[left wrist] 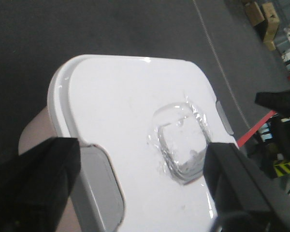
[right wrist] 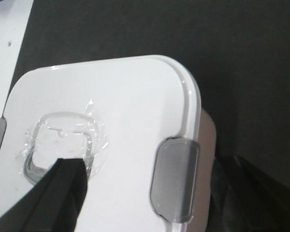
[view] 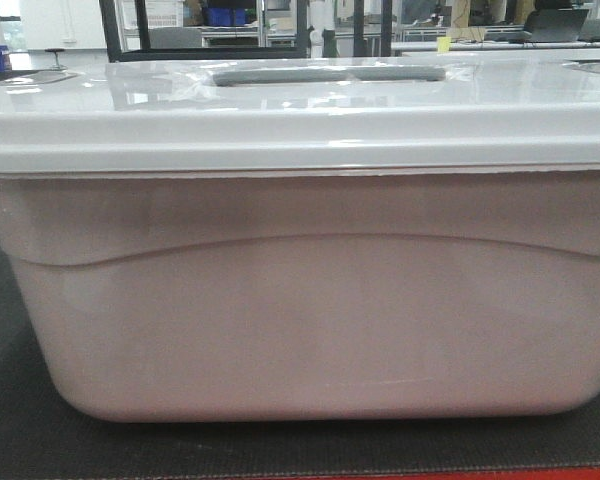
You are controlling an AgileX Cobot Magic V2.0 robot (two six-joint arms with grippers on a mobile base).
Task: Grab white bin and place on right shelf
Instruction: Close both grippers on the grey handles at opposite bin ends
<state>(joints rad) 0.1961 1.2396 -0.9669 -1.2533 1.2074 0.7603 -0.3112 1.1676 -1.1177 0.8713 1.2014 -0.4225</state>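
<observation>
The white bin (view: 310, 320) fills the front view: pinkish translucent tub with a curved side line, glossy white lid and grey recessed handle (view: 330, 73). It rests on a dark grey mat (view: 10, 400). In the left wrist view my left gripper (left wrist: 135, 193) is open over one end of the lid (left wrist: 130, 96), its jaws either side of a grey latch (left wrist: 99, 188). In the right wrist view my right gripper (right wrist: 152, 203) is open over the other end of the lid (right wrist: 121, 92), astride a grey latch (right wrist: 176, 179). The right shelf is out of view.
The mat's red table edge (view: 480, 472) runs along the bottom of the front view. Blue bins (view: 225, 15) and desks stand far behind. A taped-over recess (left wrist: 181, 145) sits in the lid. Yellow-black hazard stripes (left wrist: 287, 168) show beyond the table.
</observation>
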